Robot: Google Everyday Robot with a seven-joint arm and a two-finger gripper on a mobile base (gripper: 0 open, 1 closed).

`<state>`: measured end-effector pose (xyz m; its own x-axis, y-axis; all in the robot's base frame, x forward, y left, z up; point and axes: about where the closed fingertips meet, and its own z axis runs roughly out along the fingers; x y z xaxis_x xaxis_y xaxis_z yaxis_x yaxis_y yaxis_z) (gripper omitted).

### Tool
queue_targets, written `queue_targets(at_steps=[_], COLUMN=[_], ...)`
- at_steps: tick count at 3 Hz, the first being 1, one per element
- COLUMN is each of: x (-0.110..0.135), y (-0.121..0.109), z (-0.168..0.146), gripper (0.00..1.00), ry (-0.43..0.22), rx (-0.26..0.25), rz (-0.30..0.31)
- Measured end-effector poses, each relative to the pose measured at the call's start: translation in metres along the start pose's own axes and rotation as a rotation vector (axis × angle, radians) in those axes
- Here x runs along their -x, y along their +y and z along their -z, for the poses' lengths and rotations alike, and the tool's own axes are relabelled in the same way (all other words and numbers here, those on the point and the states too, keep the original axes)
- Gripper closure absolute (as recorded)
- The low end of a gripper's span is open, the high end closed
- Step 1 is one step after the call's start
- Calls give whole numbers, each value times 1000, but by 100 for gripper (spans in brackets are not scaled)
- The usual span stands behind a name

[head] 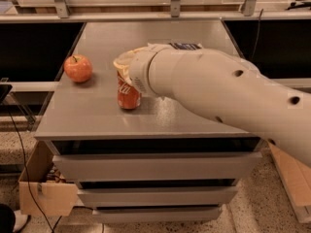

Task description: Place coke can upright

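Hand (127,65) over top of upright coke can (128,95), apple (77,68) nr.

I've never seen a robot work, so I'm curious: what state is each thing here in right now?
Small red-orange aluminium coke can: upright on the grey metal table, top hidden by the gripper.
Cream gripper on the white arm: at the can's top.
Round red-orange apple: resting on the table, apart from the can.
Grey drawers: shut.
Brown cardboard box: on the floor, top open.
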<state>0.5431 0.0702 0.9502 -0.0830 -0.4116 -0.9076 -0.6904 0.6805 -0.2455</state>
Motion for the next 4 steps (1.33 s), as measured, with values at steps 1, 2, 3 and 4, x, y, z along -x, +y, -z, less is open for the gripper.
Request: queue_targets(at_steps=[1,2,3,4], x=[0,0,0,0], y=[0,0,0,0], z=[0,0,0,0], gripper=[100,82,59,36], ry=[0,0,0,0], rx=[0,0,0,0], rz=[0,0,0,0])
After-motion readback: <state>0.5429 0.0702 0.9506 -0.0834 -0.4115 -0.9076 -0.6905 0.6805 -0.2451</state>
